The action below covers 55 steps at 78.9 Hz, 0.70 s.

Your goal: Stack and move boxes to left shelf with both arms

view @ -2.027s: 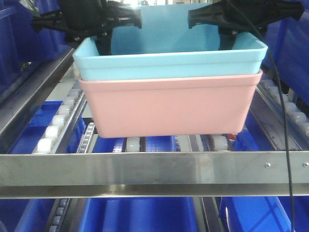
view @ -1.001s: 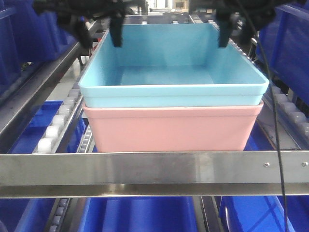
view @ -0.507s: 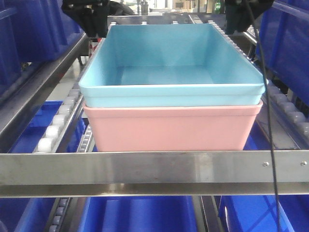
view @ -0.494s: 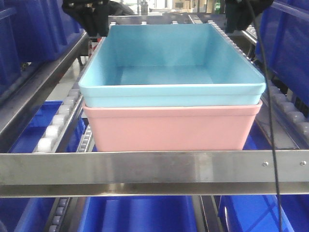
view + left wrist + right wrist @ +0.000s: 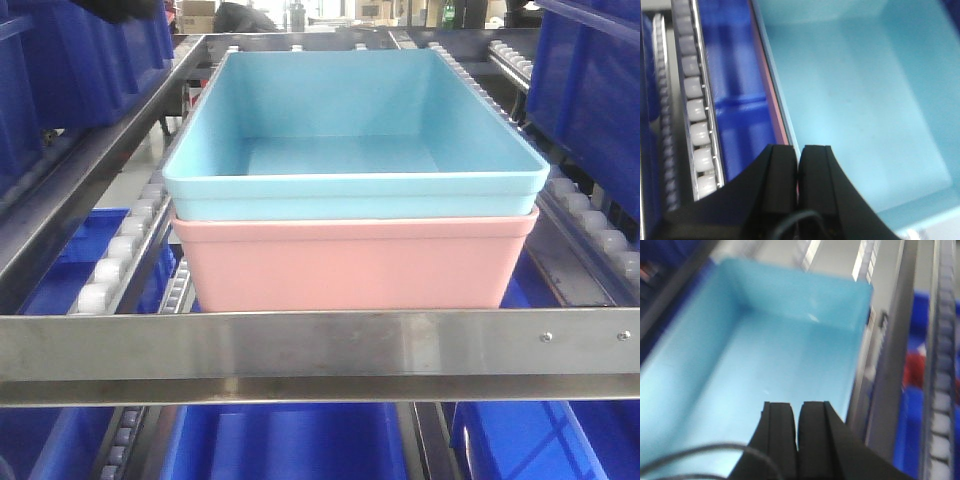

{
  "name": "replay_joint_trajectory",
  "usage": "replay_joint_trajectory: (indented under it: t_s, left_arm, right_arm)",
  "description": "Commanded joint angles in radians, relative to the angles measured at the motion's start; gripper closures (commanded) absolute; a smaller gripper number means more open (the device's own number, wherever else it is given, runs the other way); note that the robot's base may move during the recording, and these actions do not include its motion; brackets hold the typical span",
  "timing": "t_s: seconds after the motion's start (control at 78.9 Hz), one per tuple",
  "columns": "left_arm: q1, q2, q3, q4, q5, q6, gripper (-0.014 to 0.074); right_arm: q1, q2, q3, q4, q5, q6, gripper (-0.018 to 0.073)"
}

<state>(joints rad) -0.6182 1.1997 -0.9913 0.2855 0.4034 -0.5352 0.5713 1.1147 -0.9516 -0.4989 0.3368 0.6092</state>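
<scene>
The light-blue box (image 5: 350,185) sits nested in the salmon-pink box (image 5: 350,265). The stack rests on the left shelf, just behind its flat steel front bar (image 5: 320,345). A sliver of my left gripper shows in the front view. In the left wrist view my left gripper (image 5: 799,150) hangs shut and empty above the left rim of the blue box (image 5: 865,100), where a thin strip of the pink rim (image 5: 776,107) shows. In the right wrist view my right gripper (image 5: 797,407) is shut and empty, over the right side of the blue box (image 5: 765,365).
Rails of white rollers (image 5: 110,270) (image 5: 600,235) run along both sides of the stack. Dark blue ribbed crates (image 5: 70,60) (image 5: 590,90) stand higher up on both sides, and more blue crates (image 5: 290,440) lie on the level below. Something red (image 5: 912,370) lies beyond the right rail.
Two seconds ago both grippers held the stack by the blue box's rims above the shelf. The stack came down onto the shelf; both grippers let go and rose.
</scene>
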Motion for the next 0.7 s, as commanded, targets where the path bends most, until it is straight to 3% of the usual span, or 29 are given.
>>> replay_joint_trajectory:
  t_s: [0.0, 0.203, 0.443, 0.684]
  left_arm:
    - [-0.011, -0.151, 0.070, 0.018, -0.189, 0.004, 0.0596]
    - [-0.011, -0.433, 0.339, 0.054, -0.421, 0.004, 0.0596]
    - [-0.011, -0.713, 0.549, 0.081, -0.430, 0.004, 0.0596]
    - [-0.011, -0.740, 0.559, 0.081, -0.437, 0.004, 0.0596]
  right_arm:
    - [-0.001, -0.135, 0.073, -0.033, -0.187, -0.014, 0.0509]
    - [-0.001, -0.419, 0.344, -0.048, -0.397, -0.014, 0.0509]
    - [-0.001, -0.665, 0.557, -0.077, -0.428, -0.014, 0.0509]
    - [-0.001, -0.680, 0.572, -0.077, -0.421, -0.014, 0.0510]
